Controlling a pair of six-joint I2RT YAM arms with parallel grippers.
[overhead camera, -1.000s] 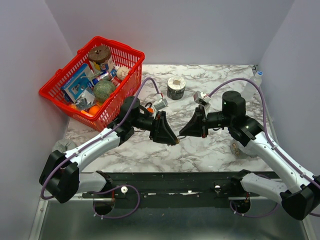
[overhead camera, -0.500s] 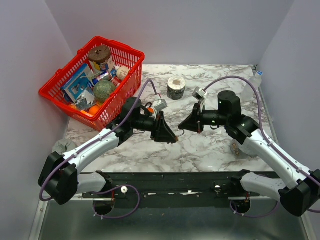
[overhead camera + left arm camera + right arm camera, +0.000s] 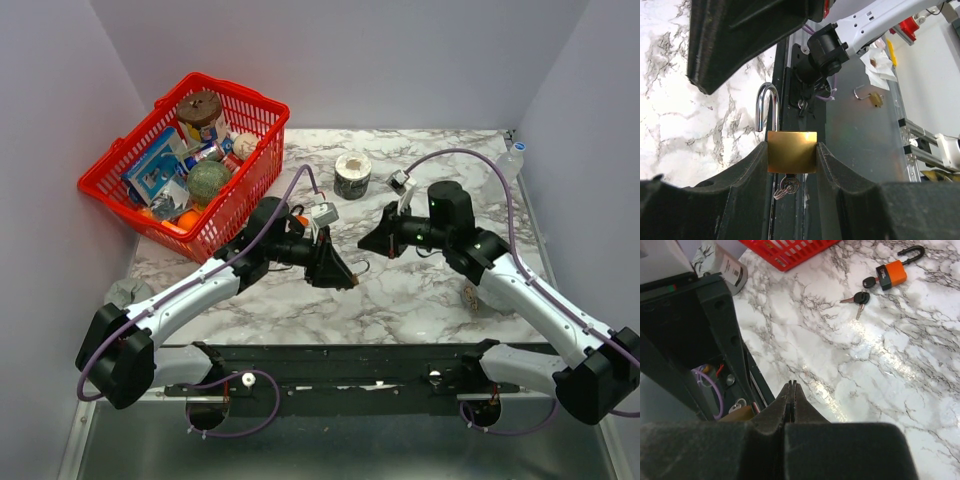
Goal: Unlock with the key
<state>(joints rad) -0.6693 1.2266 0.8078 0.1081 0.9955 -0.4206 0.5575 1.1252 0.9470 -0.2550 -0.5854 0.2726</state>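
White-and-grey marble tabletop [image 3: 940, 365] spreads out beneath both arms, with a red plastic mesh basket [image 3: 262, 172] at its far left corner.

The small key with a black head and thin silvery blade [image 3: 861, 298] lies flat on the marble, ahead of the right gripper [image 3: 791, 385] and off to its right, well apart from the fingertips. From the black head one thin blade runs back toward this gripper. A second blade fans out crosswise to the left, so two keys may be stacked there; I cannot tell. Just beyond the key, farther from the gripper, lies an orange-and-black padlock with a black shackle [image 3: 892, 271], with another black key head against its near end.

The right gripper's two fingers are pressed flat together with nothing between them, and it hangs above the marble.

The left gripper [image 3: 792, 150] is clamped on a small brass padlock [image 3: 792, 159], one finger on each side of its body. Its silvery shackle [image 3: 765, 106] points away from the wrist with one leg lifted free of the body. A small silvery piece [image 3: 786, 185] sticks out of the padlock's underside, toward the wrist; whether it is a key I cannot tell.

From above, the two grippers face each other, tips close but apart.
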